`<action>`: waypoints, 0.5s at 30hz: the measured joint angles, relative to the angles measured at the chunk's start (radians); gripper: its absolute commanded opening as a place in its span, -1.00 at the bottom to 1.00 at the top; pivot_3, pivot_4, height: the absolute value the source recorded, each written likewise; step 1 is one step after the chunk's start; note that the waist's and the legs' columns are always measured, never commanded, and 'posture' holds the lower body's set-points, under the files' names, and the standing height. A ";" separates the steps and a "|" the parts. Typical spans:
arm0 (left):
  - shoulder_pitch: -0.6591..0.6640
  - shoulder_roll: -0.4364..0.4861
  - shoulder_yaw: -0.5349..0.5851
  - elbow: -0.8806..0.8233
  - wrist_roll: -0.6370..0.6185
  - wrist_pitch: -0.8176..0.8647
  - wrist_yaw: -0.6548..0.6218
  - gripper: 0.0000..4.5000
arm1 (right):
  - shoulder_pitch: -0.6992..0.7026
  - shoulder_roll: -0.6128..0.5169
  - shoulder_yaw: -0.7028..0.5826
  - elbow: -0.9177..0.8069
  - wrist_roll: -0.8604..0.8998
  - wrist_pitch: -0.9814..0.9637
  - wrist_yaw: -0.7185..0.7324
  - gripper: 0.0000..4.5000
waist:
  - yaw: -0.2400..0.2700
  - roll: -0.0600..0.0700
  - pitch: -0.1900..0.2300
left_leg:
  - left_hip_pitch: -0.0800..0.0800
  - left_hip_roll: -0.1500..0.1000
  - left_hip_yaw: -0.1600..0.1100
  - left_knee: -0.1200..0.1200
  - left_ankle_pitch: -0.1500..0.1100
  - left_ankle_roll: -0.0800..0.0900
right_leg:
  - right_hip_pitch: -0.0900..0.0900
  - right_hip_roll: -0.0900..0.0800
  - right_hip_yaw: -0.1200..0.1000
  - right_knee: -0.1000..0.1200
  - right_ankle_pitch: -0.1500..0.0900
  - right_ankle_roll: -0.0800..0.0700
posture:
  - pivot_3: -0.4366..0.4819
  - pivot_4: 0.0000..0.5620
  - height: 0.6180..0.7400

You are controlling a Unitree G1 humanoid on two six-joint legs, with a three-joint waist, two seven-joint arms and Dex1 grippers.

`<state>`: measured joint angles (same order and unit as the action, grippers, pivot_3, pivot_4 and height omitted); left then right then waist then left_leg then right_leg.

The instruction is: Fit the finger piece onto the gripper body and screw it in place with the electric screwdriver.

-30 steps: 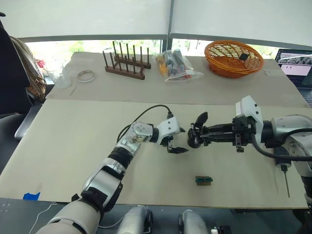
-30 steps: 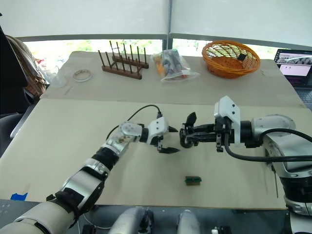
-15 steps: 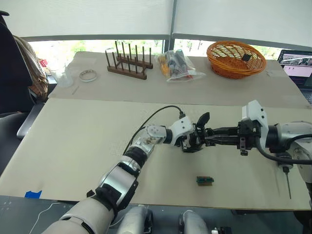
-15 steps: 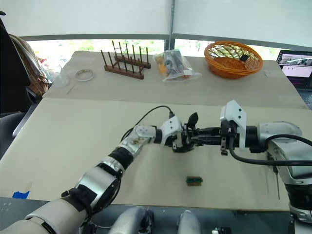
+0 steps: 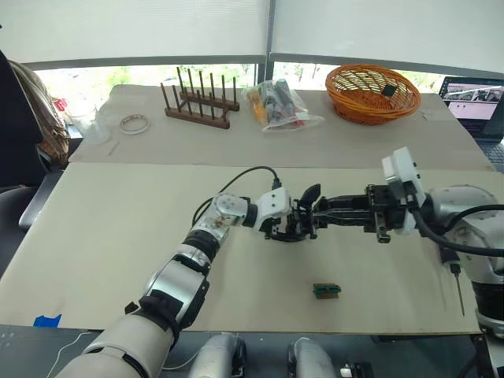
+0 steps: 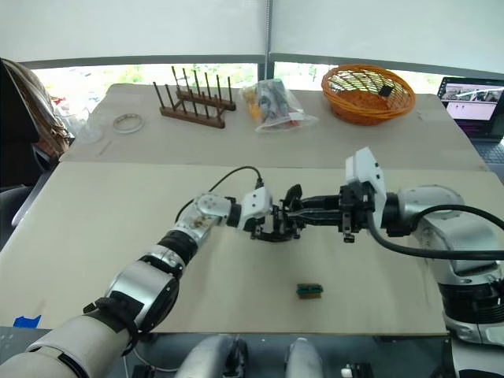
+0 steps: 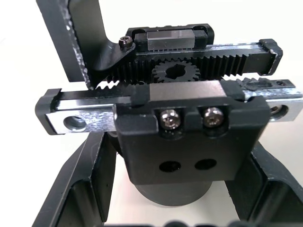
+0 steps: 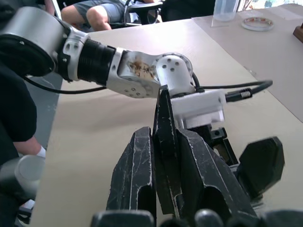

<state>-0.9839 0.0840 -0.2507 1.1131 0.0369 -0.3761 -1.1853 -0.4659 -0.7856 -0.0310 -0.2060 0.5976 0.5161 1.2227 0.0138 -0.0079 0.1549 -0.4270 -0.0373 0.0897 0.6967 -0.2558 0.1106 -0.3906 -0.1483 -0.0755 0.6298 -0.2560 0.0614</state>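
Since a second ago the two arms have come together: then the left end effector (image 5: 293,228) hung apart from the gripper body (image 5: 304,223), and now it sits right against it, at the middle of the desk (image 5: 110,228).

The move ahead turns on the finger piece (image 8: 164,142) and its seat. The right end effector (image 5: 327,214) reaches in from the robot's right with its long fingers lying roughly level, and the gripper body is at its tips, between the two arms. In the right wrist view a thin black wedge stands clamped between the closed right fingers, its long axis running along them and its point aimed toward the left arm's white housing (this I take to be the finger piece). The left wrist view looks straight onto the gripper body's toothed racks, small gear and screws; the left fingers flank its round base on both sides, so the left end effector appears closed on it, steadying it.

The electric screwdriver (image 5: 454,277) lies near the desk's right edge, bit pointing toward the robot, well apart from the join and nearer the right arm. A small green block (image 5: 327,290) lies untouched on the desk, nearer the robot than the join.
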 measured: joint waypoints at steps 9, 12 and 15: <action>0.009 0.015 0.012 -0.018 0.000 0.010 -0.031 0.17 | -0.077 0.115 0.094 0.145 -0.109 -0.156 0.028 -0.86 | -0.004 0.000 0.000 | 0.000 0.000 0.000 0.000 0.000 0.000 | 0.000 0.001 -0.002 0.001 0.000 0.000 | -0.05 -0.47 1.00; 0.014 0.015 0.016 -0.027 -0.001 0.023 -0.031 0.17 | -0.081 0.120 0.122 0.197 -0.152 -0.213 0.060 -0.86 | -0.004 0.000 0.000 | 0.000 0.000 0.000 0.000 0.000 0.000 | 0.000 0.002 -0.002 0.001 0.000 0.000 | -0.05 -0.47 1.00; 0.015 0.015 0.018 -0.031 -0.001 0.033 -0.030 0.17 | -0.086 0.121 0.129 0.218 -0.158 -0.234 0.082 -0.86 | -0.004 0.000 0.000 | 0.000 0.000 0.000 0.000 0.000 0.000 | 0.000 0.002 -0.003 0.001 0.000 0.000 | -0.05 -0.47 1.00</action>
<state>-0.9691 0.0993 -0.2323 1.0821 0.0361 -0.3428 -1.2153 -0.5522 -0.6644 0.0977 0.0121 0.4396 0.2820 1.3047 0.0099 -0.0078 0.1549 -0.4269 -0.0372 0.0900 0.6972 -0.2555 0.1110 -0.3902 -0.1466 -0.0782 0.6308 -0.2559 0.0618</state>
